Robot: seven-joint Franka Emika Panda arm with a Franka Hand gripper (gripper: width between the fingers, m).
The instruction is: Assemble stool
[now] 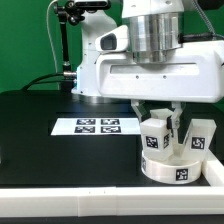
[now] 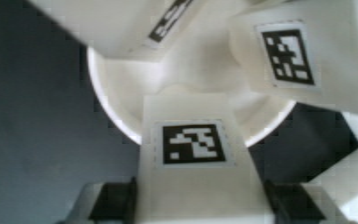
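Exterior view: a black counter (image 1: 40, 140) fills the lower part of the scene, with a pale edge running along its near side. Behind it hangs a green backdrop (image 1: 25, 40), and dark cables trail down beside a black stand (image 1: 65, 35). On the counter lies the marker board (image 1: 98, 127), a flat white strip of printed tags. On the exterior view's right, the white robot arm (image 1: 150, 60) reaches down over the round stool seat (image 1: 170, 168), which rests on the counter near its front edge. Chunky tagged legs (image 1: 199, 140) stand in the seat. The pincer (image 1: 158, 120) is closed narrowly around one leg (image 1: 155, 135). Wrist view: that tagged leg (image 2: 197, 150) sits between the fingers (image 2: 105, 200), above the seat's curved white rim (image 2: 114, 90), blurred at this close range.
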